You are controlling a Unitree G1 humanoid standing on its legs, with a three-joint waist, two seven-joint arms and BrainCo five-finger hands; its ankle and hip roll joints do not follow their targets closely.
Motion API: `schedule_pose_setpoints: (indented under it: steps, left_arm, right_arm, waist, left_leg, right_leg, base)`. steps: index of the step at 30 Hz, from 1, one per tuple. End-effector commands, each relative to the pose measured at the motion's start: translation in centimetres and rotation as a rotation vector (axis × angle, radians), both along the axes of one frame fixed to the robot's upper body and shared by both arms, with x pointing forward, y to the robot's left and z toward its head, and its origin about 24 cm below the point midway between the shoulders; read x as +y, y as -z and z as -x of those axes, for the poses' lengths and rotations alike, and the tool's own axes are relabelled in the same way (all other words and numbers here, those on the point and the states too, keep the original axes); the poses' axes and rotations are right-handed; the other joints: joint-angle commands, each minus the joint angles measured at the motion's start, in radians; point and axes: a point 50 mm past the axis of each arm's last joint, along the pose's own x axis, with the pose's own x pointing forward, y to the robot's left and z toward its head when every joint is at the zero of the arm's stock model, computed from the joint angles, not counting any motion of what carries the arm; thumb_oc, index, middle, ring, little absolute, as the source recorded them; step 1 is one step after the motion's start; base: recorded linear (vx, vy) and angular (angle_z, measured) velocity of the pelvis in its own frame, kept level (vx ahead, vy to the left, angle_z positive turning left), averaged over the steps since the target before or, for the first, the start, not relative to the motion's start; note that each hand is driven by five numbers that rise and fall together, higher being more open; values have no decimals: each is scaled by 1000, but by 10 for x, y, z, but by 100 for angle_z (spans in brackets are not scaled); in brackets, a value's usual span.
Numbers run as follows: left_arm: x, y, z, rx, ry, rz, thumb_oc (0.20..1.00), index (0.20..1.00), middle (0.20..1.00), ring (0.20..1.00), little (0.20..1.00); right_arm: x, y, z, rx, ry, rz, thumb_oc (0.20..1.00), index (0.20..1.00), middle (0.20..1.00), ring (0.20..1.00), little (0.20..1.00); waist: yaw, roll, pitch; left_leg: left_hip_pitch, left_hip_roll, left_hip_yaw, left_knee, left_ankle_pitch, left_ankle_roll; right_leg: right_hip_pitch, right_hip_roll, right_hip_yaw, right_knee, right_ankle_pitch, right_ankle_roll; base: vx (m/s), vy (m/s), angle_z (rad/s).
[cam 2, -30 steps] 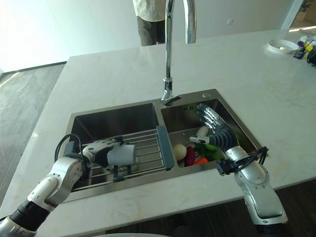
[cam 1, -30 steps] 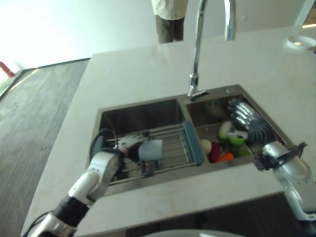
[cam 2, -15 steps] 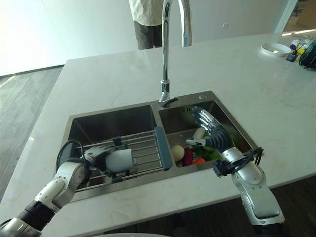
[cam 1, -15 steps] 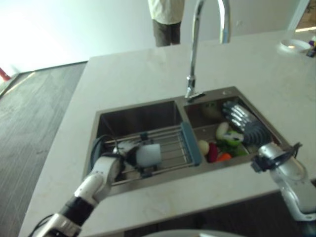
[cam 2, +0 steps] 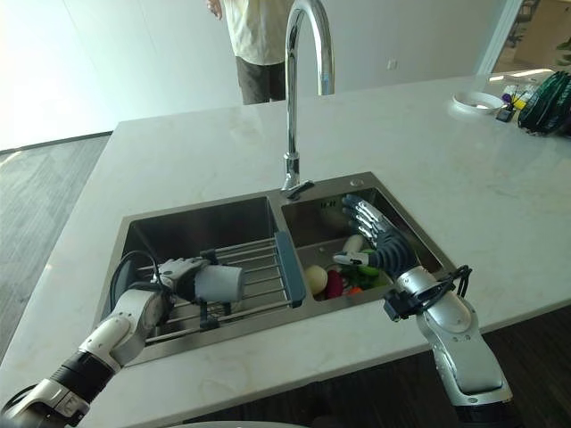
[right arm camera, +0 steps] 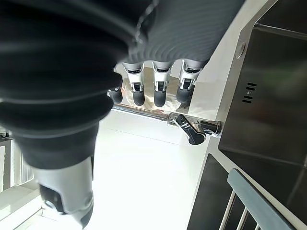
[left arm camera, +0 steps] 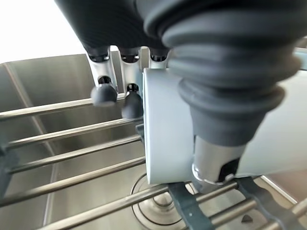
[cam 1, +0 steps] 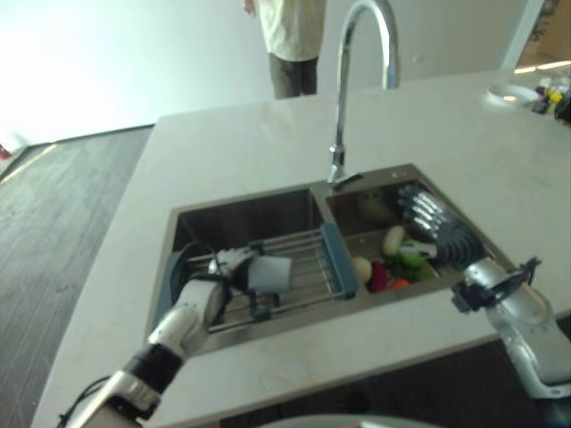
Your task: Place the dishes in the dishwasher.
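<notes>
A pale cup (cam 2: 220,283) lies on its side on the wire rack (cam 2: 259,264) over the left sink basin. My left hand (cam 2: 175,275) is shut on it; in the left wrist view the thumb (left arm camera: 216,158) crosses the cup (left arm camera: 168,139) and the fingers (left arm camera: 132,103) curl behind its rim. My right hand (cam 2: 379,244) hovers open over the right basin, fingers (right arm camera: 158,91) straight, holding nothing.
Several fruits and vegetables (cam 2: 335,281) lie in the right basin. A tall faucet (cam 2: 299,89) rises behind the sink. A person (cam 2: 259,40) stands beyond the counter. A small bowl (cam 2: 477,100) and a green bag (cam 2: 546,89) sit at the counter's far right.
The camera has shifted, showing more of the far counter. Both hands keep their places, the left now closed on the cup on the rack.
</notes>
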Motion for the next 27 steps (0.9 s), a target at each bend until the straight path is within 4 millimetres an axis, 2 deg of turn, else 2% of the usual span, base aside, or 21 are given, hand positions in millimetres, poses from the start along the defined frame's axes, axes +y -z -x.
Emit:
schedule_pose_setpoints:
  steps: [1,5,6,7,9,11,17,21,25,27]
  left_arm:
    - [2,8,-2,21,41,-12,200,200,200,200,200]
    - [-1,-9,-2,-73,98,50,200,200,200,200,200]
    - [2,-19,-2,-122,103,68,200,200,200,200,200]
    - [9,-40,-2,-203,95,122,200,200,200,200,200]
    - [17,-59,1,-283,85,181,200,200,200,200,200]
    - [25,-76,5,-364,62,249,200,200,200,200,200]
    - [41,-109,19,-587,19,416,200,200,200,200,200]
    - [46,-122,26,-695,-8,517,200,200,200,200,200]
    - [57,-135,38,-800,-51,719,200,200,200,200,200]
    - [53,-146,47,-853,21,849,200,200,200,200,200]
  right_arm:
    - [7,-36,-5,-178,-44,-13,1000,1000,1000,1000,1000]
    - [4,-35,-5,-182,-24,-2,1000,1000,1000,1000,1000]
    - [2,-35,-5,-183,-13,0,1000,1000,1000,1000,1000]
    - [-1,-35,-4,-188,8,0,1000,1000,1000,1000,1000]
    - [-4,-36,-1,-191,32,5,1000,1000,1000,1000,1000]
    - [-6,-35,1,-191,48,5,1000,1000,1000,1000,1000]
    - [-11,-34,7,-189,81,-2,1000,1000,1000,1000,1000]
    - [-12,-33,8,-188,98,-2,1000,1000,1000,1000,1000]
    - [-14,-31,11,-186,123,-10,1000,1000,1000,1000,1000]
    - [-15,-28,14,-184,132,-3,1000,1000,1000,1000,1000]
  waist:
    - [-26,-11,44]
    - [-14,-12,46]
    - [-9,-11,46]
    - [3,-9,51]
    - [16,-7,56]
    - [25,-3,57]
    - [46,-2,53]
    - [58,-3,51]
    - [71,-8,43]
    - [75,-11,40]
  left_leg:
    - [-5,61,-38,8,10,-21]
    - [-3,60,-42,8,10,-22]
    - [-3,60,-44,8,10,-23]
    - [-3,59,-49,8,11,-23]
    - [-9,58,-53,8,24,-24]
    - [-4,58,-59,8,13,-25]
    - [-9,57,-73,8,14,-29]
    - [-16,54,-88,8,15,-32]
    - [-23,52,-97,8,16,-33]
    - [-20,58,-99,8,16,-34]
  right_leg:
    - [116,-78,-28,7,-99,109]
    - [119,-79,-33,7,-97,109]
    - [120,-79,-35,7,-97,109]
    - [122,-80,-41,7,-96,108]
    - [119,-81,-48,7,-85,104]
    - [128,-82,-55,7,-96,104]
    - [132,-87,-70,7,-101,101]
    - [131,-89,-77,7,-103,98]
    - [130,-88,-83,7,-106,95]
    - [134,-84,-81,7,-113,90]
  base:
    - [0,0,0]
    - [0,0,0]
    - [0,0,0]
    - [0,0,0]
    - [-25,-8,0]
    - [16,3,1]
    - [5,-4,7]
    - [-7,-16,10]
    - [20,-54,3]
    - [30,-105,15]
